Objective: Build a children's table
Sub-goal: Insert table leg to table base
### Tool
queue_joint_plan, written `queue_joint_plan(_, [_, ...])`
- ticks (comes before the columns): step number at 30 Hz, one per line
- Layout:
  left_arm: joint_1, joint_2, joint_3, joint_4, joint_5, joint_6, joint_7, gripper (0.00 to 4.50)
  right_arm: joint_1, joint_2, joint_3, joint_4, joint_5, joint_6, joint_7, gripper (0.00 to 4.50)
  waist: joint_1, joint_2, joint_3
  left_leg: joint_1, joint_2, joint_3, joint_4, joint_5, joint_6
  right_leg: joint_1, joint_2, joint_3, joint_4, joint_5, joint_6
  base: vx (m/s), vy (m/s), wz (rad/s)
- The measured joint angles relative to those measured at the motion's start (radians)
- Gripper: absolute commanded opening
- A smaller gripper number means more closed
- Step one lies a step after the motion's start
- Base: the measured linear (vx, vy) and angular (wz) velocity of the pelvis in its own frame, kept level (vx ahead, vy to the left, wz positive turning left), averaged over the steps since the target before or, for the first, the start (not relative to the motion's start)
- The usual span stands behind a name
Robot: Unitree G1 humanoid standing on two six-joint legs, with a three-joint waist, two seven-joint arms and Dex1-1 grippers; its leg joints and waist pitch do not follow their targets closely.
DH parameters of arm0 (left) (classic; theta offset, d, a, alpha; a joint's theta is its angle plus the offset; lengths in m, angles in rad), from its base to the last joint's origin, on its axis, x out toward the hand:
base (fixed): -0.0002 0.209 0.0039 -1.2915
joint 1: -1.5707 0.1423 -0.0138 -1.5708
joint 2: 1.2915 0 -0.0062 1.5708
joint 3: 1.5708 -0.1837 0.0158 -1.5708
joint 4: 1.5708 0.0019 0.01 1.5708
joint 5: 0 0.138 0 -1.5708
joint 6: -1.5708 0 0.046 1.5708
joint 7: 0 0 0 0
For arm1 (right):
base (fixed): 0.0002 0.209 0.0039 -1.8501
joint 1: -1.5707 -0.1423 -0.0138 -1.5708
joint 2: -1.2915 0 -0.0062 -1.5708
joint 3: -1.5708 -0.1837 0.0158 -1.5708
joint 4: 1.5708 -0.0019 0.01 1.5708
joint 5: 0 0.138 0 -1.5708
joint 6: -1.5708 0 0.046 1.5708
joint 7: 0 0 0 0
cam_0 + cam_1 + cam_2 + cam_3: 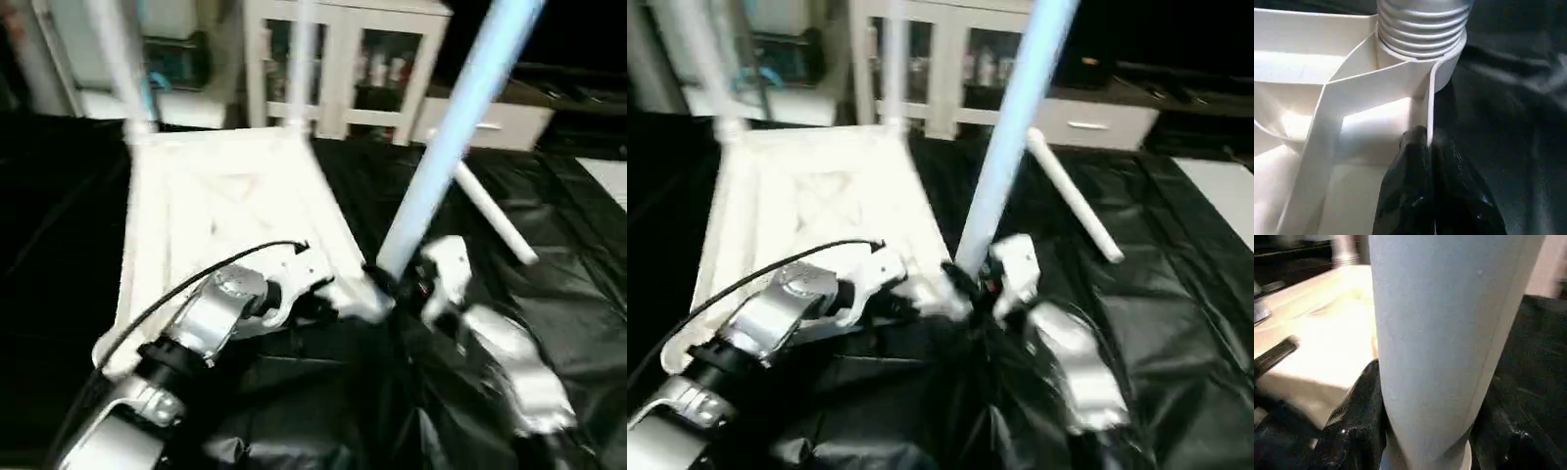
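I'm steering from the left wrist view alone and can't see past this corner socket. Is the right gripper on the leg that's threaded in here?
Observer: Yes. The right gripper is closed around the tilted leg just above the corner socket.
Operator: How many legs are already standing in the tabletop?
Observer: Two more stand at the far corners of the tabletop: far left leg and far right leg.
Operator: And the fourth?
Observer: A loose leg lies on the black sheet, beyond the right gripper.
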Motion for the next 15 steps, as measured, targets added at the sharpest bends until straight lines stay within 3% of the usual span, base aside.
queue_joint_plan(2, [-0.013,-0.032,0.020,0.030,0.000,0.009,0.049,0.00,-0.037,0.033,-0.007,0.038,-0.008,0.005,-0.080,1.86,-0.007,0.006,0.002,0.000,0.000,-0.009,-0.002,0.000,0.000,0.004,0.000,-0.010,-0.012,0.000,0.000,0.000,0.000,0.00])
queue_joint_plan(7, [-0.089,-0.162,0.077,0.177,0.001,0.025,0.256,0.00,-0.189,0.140,-0.059,0.199,-0.049,0.033,-0.358,1.86,-0.018,0.009,0.007,0.001,0.000,-0.011,-0.008,0.000,0.000,0.005,0.000,-0.017,-0.025,0.000,0.000,0.000,0.000,0.00])
queue_joint_plan(12, [-0.155,-0.276,0.132,0.306,-0.002,0.012,0.436,0.00,-0.311,0.190,-0.092,0.334,-0.082,0.034,-0.584,1.86,-0.016,0.006,0.013,0.002,0.000,-0.010,-0.019,0.000,0.000,0.006,-0.007,-0.030,-0.029,0.000,0.000,0.000,0.000,0.00])
queue_joint_plan(15, [-0.172,-0.315,0.150,0.342,-0.012,0.002,0.494,0.00,-0.336,0.199,-0.101,0.374,-0.098,0.008,-0.642,1.86,-0.010,0.007,0.013,0.005,-0.001,-0.009,-0.023,0.000,0.000,0.005,-0.017,-0.043,-0.028,0.000,0.000,0.000,0.000,0.00])
